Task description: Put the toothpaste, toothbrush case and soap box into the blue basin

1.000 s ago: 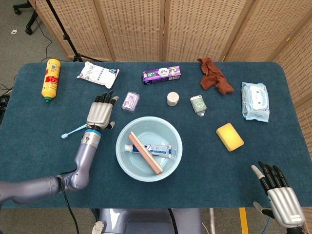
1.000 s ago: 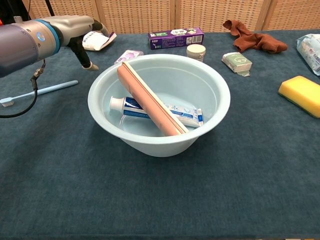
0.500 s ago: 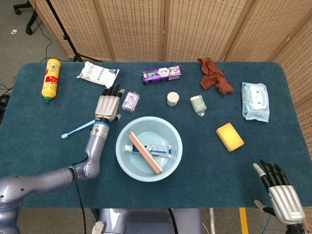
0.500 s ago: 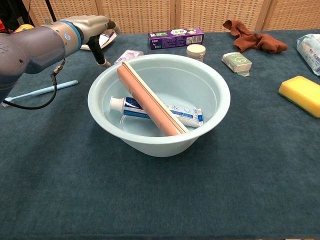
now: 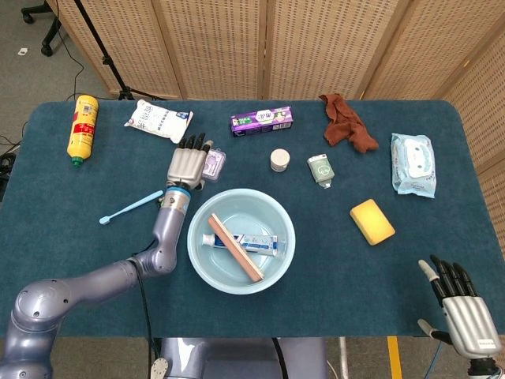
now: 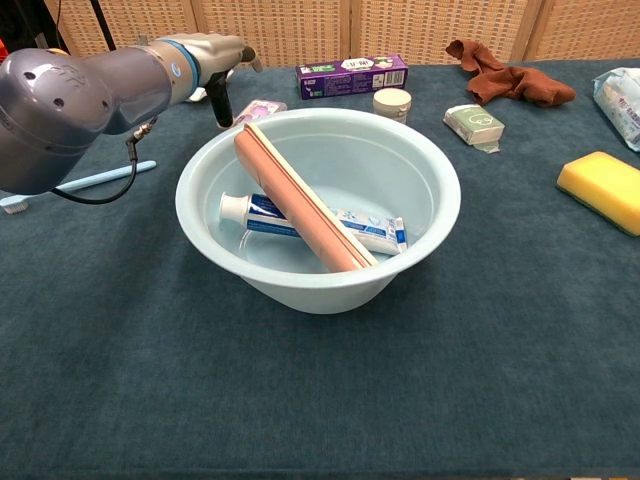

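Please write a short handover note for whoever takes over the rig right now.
Left hand: over the table just behind the blue basin, fingers extended beside the soap box, holding nothing.
Right hand: open, idle at the near right table edge.
Done: toothpaste and toothbrush case lie in the basin, the case leaning across the tube.
Left: the soap box, on the cloth behind the basin's left rim, has to be gripped and put in the basin.

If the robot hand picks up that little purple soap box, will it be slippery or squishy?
The soap box looks like clear hard plastic, so probably stiff, not squishy. Its smooth shiny lid might slip a bit. It is small and lies flat, so it likely won't roll. The left hand is right beside it.
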Available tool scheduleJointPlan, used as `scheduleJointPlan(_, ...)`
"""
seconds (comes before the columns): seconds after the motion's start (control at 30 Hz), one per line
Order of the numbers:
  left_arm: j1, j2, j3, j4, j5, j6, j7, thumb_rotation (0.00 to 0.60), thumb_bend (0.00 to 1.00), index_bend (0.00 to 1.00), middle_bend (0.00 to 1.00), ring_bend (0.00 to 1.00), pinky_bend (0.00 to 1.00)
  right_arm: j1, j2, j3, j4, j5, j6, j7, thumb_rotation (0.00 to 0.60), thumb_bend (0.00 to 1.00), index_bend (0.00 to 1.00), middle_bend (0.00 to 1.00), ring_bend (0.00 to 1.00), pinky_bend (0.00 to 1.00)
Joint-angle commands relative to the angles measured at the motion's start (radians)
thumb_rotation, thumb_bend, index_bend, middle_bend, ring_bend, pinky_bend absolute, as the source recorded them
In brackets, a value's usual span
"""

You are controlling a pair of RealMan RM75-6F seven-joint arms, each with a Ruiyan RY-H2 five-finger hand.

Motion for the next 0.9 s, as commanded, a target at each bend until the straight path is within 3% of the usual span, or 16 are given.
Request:
scheduleJointPlan(0.03,-0.028,-0.035,-0.003,0.064,-0.016,-0.04,0.003,0.6,0.25,0.0,0.0,0.0,0.11,0.002,0.0,0.002,0.003,0.006,-0.003,0.001,0.6,0.13,0.0,0.0,0.0,0.0)
scheduleJointPlan(0.33,-0.073,-0.115,-0.003,0.249,-0.045,-0.139,-0.001,0.6,0.25,0.0,0.0,0.0,0.11,0.001,-0.003,0.004,0.007,0.013,-0.001,-0.006,0.6,0.13,0.0,0.0,0.0,0.0)
scheduleJointPlan(0.9,-0.141,-0.24,-0.025,0.523,-0.001,-0.27,-0.065,0.6,0.3,0.0,0.0,0.0,0.11,0.005,-0.012,0.005,0.01,0.021,-0.009,-0.023,0.6,0.13,0.0,0.0,0.0,0.0)
